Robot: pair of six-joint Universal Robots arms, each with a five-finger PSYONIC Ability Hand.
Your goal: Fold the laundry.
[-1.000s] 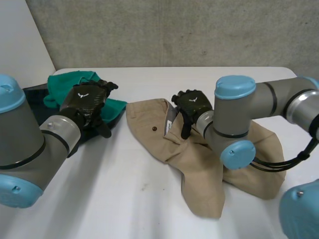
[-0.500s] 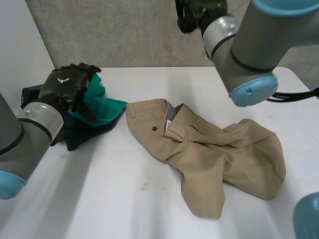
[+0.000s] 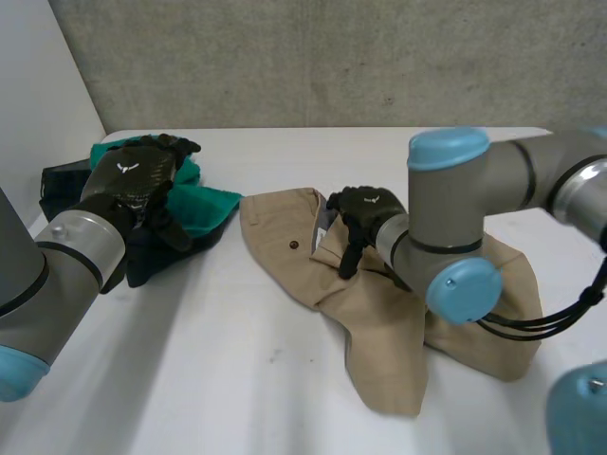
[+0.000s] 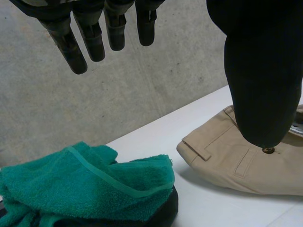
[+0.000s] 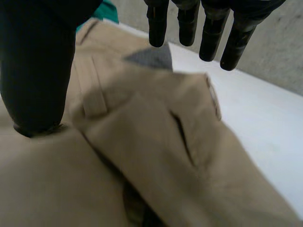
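Head view gives us the tan trousers [image 3: 379, 303] lying crumpled on the white worktop [image 3: 237, 379], spread from its middle towards its right edge. The waistband is turned towards the left edge, with a dark button [image 3: 293, 245] showing just below it. Our right hand [image 3: 365, 210] sits over the waistband, pointing down at the cloth. In the right wrist view we see its fingers [image 5: 157, 23] straight and held apart from the thumb [image 5: 33, 71], clasping nothing. The thumb tip is low at the cloth just beside a belt loop [image 5: 93, 101], and we cannot tell whether it touches.

Near the worktop's far left corner a green towel [image 3: 204, 204] lies bunched on a dark cloth [image 3: 142, 263], close to the waistband but apart from it. Our left hand [image 3: 137, 180] hangs over that pile. In the left wrist view its fingers [image 4: 92, 40] are straight and clear of the towel, holding nothing. A grey wall [image 3: 332, 57] stands behind the far edge.
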